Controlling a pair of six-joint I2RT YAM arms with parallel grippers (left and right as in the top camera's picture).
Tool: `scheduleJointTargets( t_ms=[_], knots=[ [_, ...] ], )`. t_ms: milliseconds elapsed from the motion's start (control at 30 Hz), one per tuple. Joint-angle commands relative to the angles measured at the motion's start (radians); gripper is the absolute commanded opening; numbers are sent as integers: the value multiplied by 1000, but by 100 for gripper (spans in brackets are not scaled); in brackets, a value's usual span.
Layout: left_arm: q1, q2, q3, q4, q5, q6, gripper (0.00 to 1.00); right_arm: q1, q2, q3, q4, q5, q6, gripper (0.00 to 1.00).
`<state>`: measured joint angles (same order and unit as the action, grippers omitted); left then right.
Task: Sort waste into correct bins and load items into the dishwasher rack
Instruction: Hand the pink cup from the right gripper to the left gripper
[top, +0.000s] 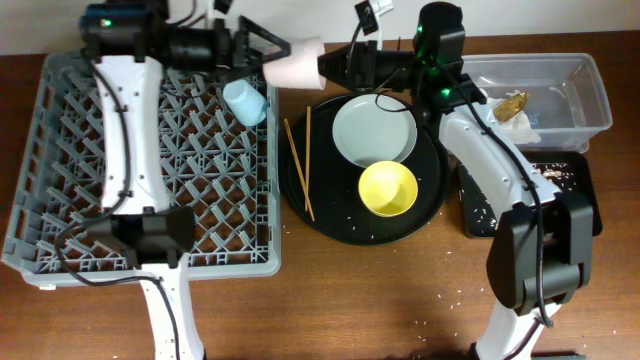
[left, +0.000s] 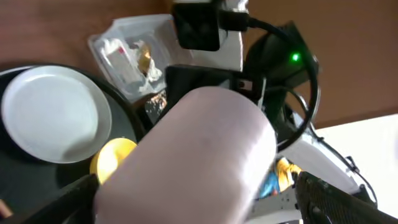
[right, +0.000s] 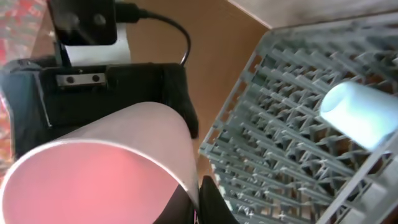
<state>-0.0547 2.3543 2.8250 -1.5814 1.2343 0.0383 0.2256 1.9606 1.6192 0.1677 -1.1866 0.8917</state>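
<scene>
Large round black tray lies flat on the brown wood-grain surface, near mid-surface.

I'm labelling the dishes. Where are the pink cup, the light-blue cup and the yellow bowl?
pink cup (top: 295, 62), overhead view, on its side wall.
light-blue cup (top: 245, 101), overhead view, on its side wall.
yellow bowl (top: 388, 190), overhead view, on its inside bottom.

Left wrist view: a blurred pink cup fills the frame and hides most of the yellow bowl. Right wrist view: the cup's rim runs off the bottom edge, and the light-blue cup is blurred and clipped at the right edge. Overhead: the left arm covers part of the dishwasher rack.
</scene>
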Motion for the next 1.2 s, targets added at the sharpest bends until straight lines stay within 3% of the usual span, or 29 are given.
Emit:
scheduleJointTargets(
  t_ms=[0,167,367,967,1167],
  knots=[
    [-71,-10,2,1,79,24,99,19,-17,10,34,-11,32,4],
    [-125,-10,2,0,79,39,99,16,-17,10,110,-10,80,4],
    [-111,-10,2,-3,79,39,90,-16,-17,10,117,-8,90,4],
    [-40,-10,2,2,109,39,89,-76,-17,10,117,-32,90,4],
    [-40,-10,2,2,109,39,74,-75,-17,10,117,-34,90,4]
  ],
)
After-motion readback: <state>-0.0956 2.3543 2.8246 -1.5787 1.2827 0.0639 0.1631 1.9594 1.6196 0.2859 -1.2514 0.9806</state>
